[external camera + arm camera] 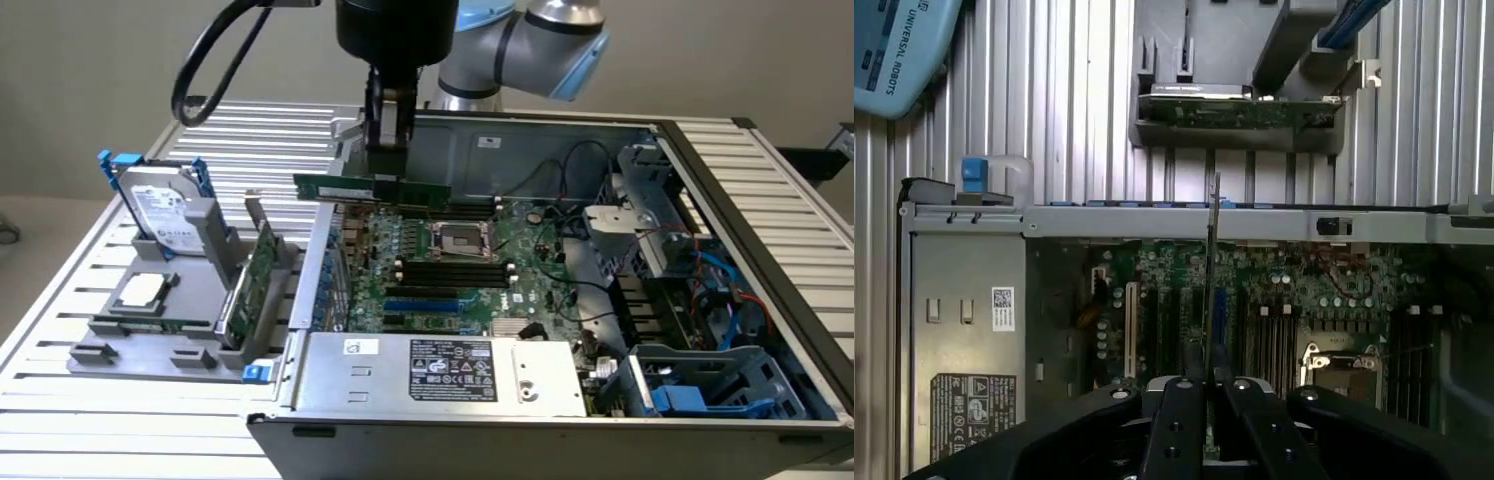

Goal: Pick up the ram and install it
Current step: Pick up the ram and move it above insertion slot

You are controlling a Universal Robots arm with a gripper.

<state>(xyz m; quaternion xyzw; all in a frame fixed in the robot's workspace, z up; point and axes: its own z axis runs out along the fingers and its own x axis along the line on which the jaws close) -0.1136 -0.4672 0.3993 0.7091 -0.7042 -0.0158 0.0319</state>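
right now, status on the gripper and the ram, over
Gripper shut on the ram. Ram held level in the air over the open computer case, not in a slot. Nothing seen between it and the motherboard.

Slatted table (787, 180) under computer case (534, 445) and probably plastic holder (147, 342)

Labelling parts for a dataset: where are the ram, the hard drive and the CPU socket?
ram (334, 187), exterior view, green board face.
hard drive (163, 212), exterior view, silver labelled face.
CPU socket (458, 238), exterior view, metal frame.
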